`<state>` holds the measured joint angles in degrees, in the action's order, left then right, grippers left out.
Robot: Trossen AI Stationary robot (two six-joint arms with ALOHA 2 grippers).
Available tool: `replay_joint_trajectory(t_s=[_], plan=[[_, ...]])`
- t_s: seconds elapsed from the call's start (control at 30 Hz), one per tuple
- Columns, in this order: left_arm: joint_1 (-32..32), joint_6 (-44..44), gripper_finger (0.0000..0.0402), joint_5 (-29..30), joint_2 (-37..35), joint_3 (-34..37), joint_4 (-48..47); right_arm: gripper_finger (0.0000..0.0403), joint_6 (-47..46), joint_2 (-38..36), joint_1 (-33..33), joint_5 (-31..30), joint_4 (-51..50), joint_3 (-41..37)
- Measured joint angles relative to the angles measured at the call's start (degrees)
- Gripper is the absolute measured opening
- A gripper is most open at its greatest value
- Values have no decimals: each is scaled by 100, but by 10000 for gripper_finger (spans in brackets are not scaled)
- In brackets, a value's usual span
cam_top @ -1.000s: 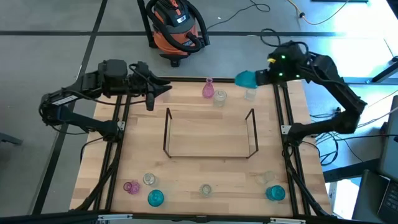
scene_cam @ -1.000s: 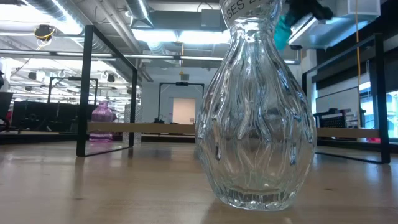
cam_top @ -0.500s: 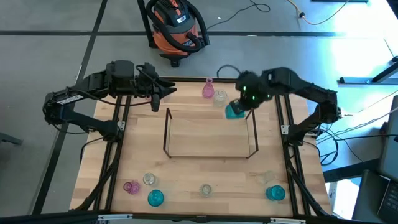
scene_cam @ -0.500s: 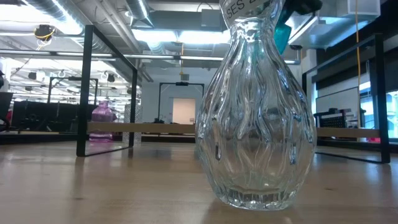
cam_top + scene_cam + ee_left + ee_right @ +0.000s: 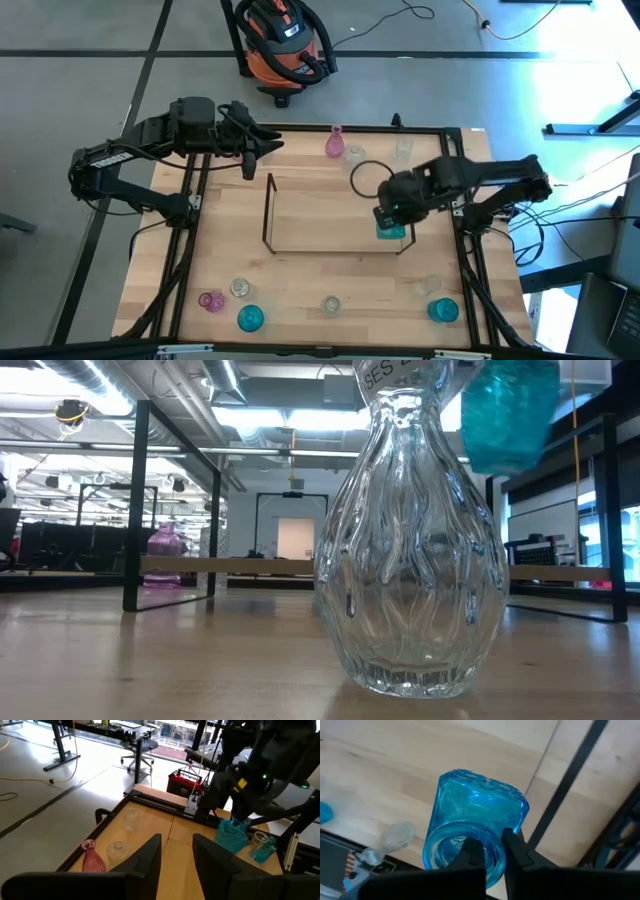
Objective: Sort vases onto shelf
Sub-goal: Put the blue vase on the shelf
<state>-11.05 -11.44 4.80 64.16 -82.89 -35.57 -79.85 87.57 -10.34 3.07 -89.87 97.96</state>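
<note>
A teal vase (image 5: 390,226) hangs from my right gripper (image 5: 391,210) over the right end of the wire shelf (image 5: 268,215). In the low view this vase (image 5: 505,410) shows high up on the right. My left gripper (image 5: 177,855) is open and hovers at the table's far left corner (image 5: 252,150), touching nothing. A pink vase (image 5: 334,143) and two clear vases (image 5: 354,153) (image 5: 403,150) stand on their bases along the far edge. Several more vases, pink (image 5: 211,300), teal (image 5: 250,318) and clear (image 5: 331,304), stand along the near edge. My right gripper holds the teal vase by the rim of its mouth (image 5: 492,870). One finger (image 5: 472,852) reaches into the mouth and the other (image 5: 517,851) lies outside the neck. The fingers come from above, pointing down. The vase hangs mouth up, lifted clear above the shelf.
A large-looking clear vase (image 5: 405,550) stands right before the low camera and hides much of the table. Black frame rails (image 5: 190,230) run along the table's sides. An orange vacuum (image 5: 285,40) sits on the floor beyond the far edge. Bare wood lies between the shelf's ends.
My right arm has swung from the far right corner toward the near edge and inward, carrying the teal vase to a spot over the shelf's right end. The vase has turned from being tilted to hanging mouth up.
</note>
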Motion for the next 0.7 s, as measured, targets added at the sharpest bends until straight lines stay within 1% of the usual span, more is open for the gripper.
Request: replay_joint_trajectory(t_s=[0.13, 0.23, 0.37, 0.53, 0.7], plan=[[-2, 57, 105, 0, 0, 0, 0, 10, -229, -34, -17, 44, 182, -262], [-2, 166, 105, 0, 0, 0, 0, 5, -297, -35, -14, 77, 702, -521], [-2, 168, 105, -2, 0, 0, 0, 8, -427, -35, -14, 336, 1291, -1021], [-2, 164, 105, -131, 0, 0, -4, 6, -602, -33, -16, 507, 1460, -1466], [0, 162, 105, -251, 0, 0, -180, 9, -611, -33, 37, 426, 1459, -1494]])
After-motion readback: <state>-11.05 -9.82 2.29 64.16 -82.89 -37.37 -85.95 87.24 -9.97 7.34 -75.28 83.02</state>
